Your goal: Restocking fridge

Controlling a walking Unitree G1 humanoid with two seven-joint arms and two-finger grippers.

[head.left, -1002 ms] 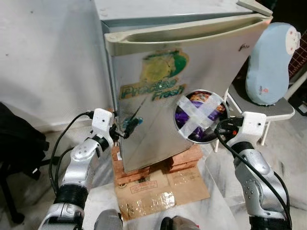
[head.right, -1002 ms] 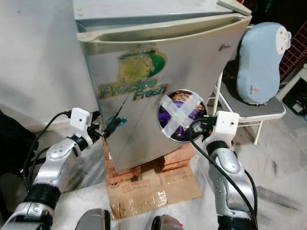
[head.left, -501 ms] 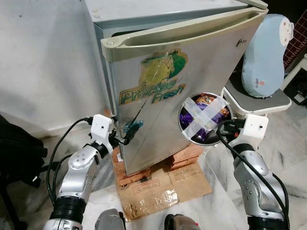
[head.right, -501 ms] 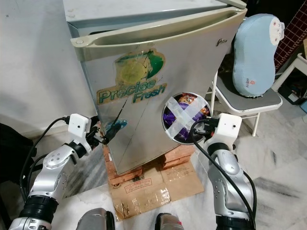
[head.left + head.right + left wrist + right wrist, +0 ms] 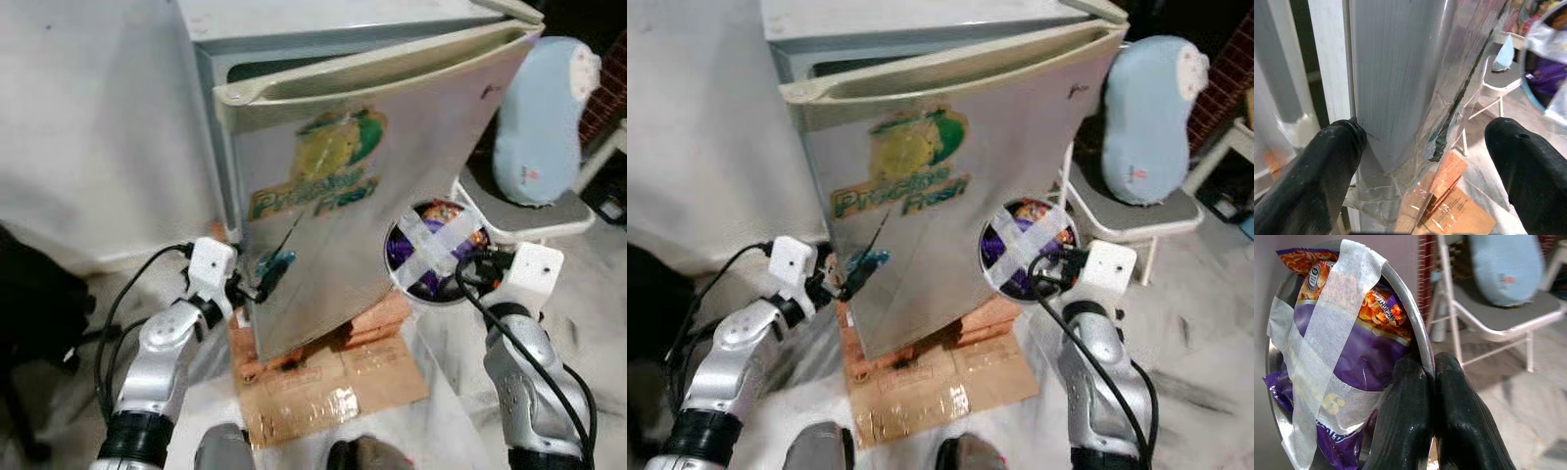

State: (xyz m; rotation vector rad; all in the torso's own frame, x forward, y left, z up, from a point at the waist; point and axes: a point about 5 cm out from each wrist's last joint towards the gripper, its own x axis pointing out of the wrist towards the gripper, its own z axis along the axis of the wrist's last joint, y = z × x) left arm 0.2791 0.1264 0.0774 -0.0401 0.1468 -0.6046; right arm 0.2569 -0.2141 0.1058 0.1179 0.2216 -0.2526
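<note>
Silver and dented, the small fridge [image 5: 333,147] stands on a stack of bricks [image 5: 338,333] over a flattened cardboard sheet [image 5: 323,377], and we take it as our landmark. Its door [image 5: 940,206], with a faded green and yellow sticker [image 5: 911,162], hangs ajar, with a dark gap showing between the door's free edge and the cabinet. At that free edge, low on the door, we see our left gripper [image 5: 1422,161] with its two black fingers [image 5: 1327,166] spread wide, one finger on the inner side of the door edge and the other out in front of the door's face; whether they press on the metal we cannot tell. In front of the door, toward its hinge side, our right gripper [image 5: 1432,416] is pinched tight on the rim of a round steel bowl [image 5: 1408,303]. The bowl is held on edge, its mouth facing us, and it carries a purple and orange snack packet [image 5: 1359,342] strapped in by two crossed strips of white tape [image 5: 1322,342]. The bowl is still outside the fridge, just before the door's lower half. Beyond the fridge's hinge side a white chair [image 5: 534,220] holds a pale blue cushion [image 5: 539,117]. Pale marbled floor [image 5: 1195,323] lies around the bricks.
</note>
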